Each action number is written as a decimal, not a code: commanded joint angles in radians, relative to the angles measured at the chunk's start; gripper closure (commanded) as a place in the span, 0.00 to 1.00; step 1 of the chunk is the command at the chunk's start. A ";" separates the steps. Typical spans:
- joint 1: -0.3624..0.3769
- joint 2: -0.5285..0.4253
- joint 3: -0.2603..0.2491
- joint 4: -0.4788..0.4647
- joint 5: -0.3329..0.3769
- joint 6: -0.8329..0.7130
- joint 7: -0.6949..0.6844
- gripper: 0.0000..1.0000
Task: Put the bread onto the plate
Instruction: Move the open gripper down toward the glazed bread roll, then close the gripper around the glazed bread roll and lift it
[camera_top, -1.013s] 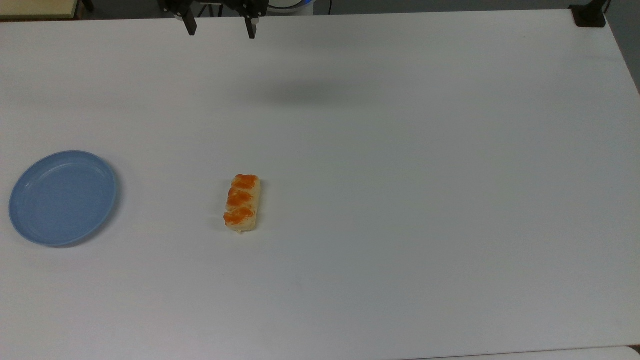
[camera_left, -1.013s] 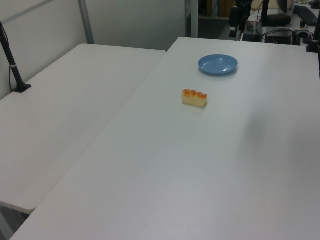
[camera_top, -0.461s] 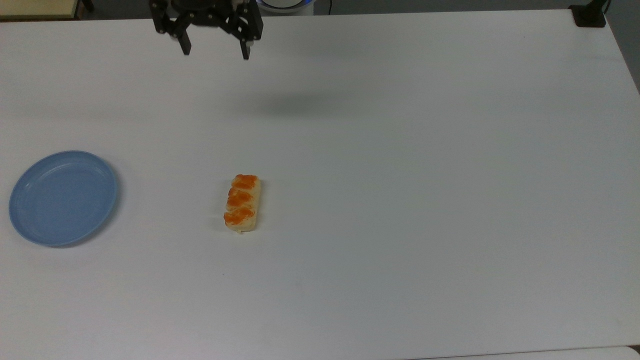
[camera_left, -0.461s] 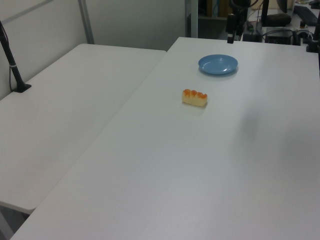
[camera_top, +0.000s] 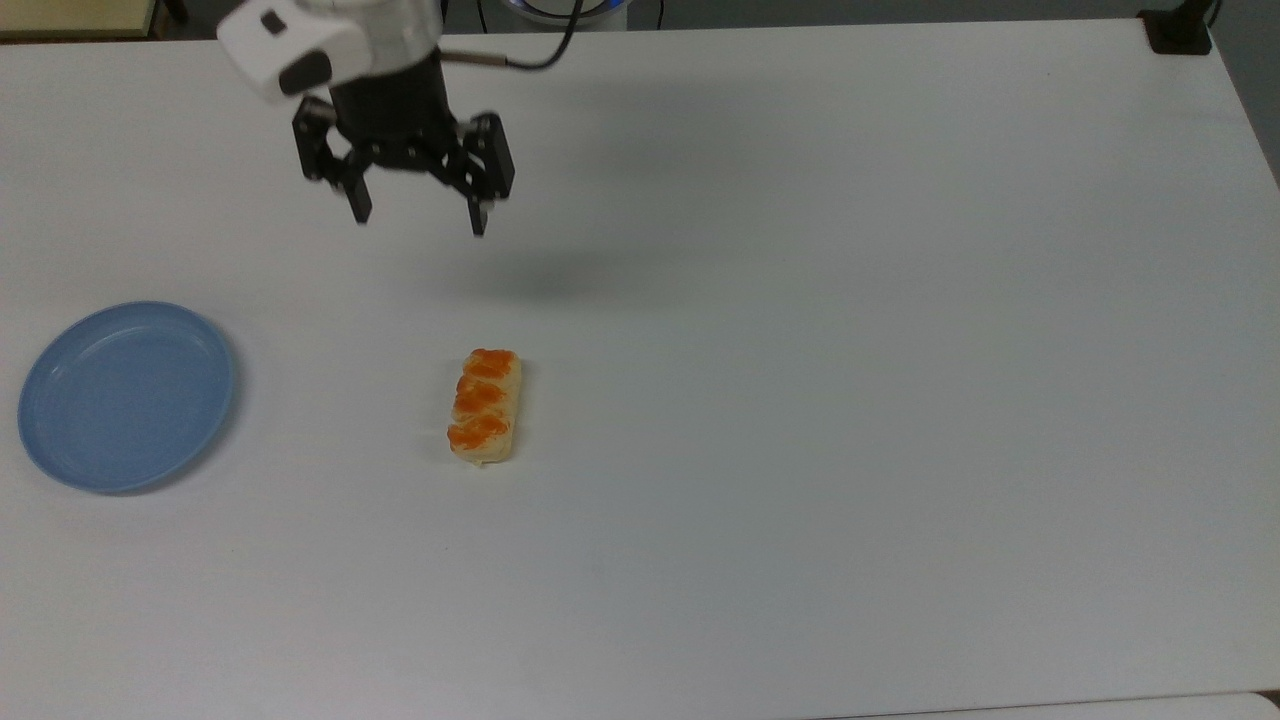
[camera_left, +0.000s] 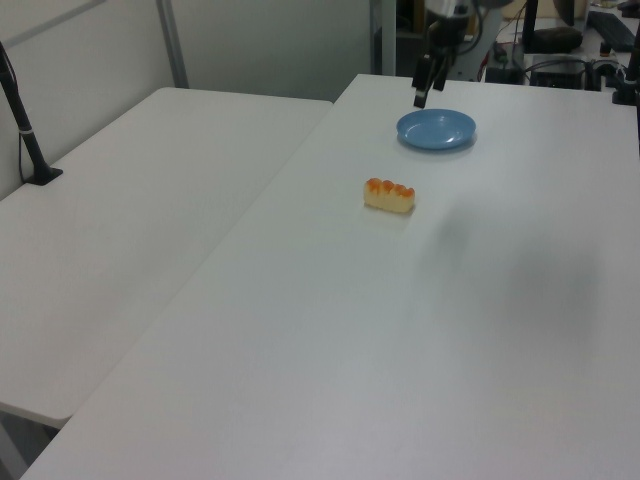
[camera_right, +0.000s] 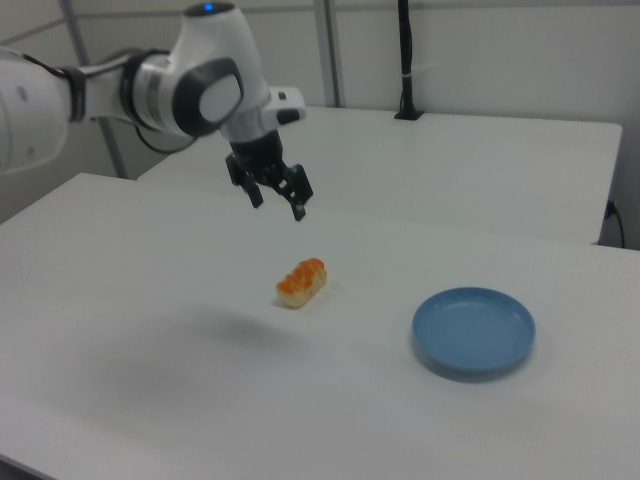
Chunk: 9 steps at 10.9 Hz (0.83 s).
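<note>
Approach to the bread, nothing grasped yet.

The gripper (camera_top: 418, 212) is held above the table (camera_top: 800, 300) with its fingers spread and empty. The bread (camera_top: 484, 405) lies on the table, well apart from the plate (camera_top: 125, 395) at the top view's left. Next, a descent with the fingers straddling the loaf's narrow width is called for.

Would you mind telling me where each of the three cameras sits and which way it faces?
Top view: overhead, looking down on the table; open gripper and wrist show.
Left view: beyond the table's end, looking along it past the bread to the plate; gripper shows.
Right view: opposite side, raised, looking down on the table; arm shows.
All share bread and plate.
</note>
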 joint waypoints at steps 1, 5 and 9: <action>0.021 0.137 0.003 0.000 -0.058 0.189 0.068 0.00; 0.048 0.246 0.003 -0.039 -0.256 0.334 0.262 0.00; 0.064 0.294 0.006 -0.063 -0.255 0.378 0.271 0.00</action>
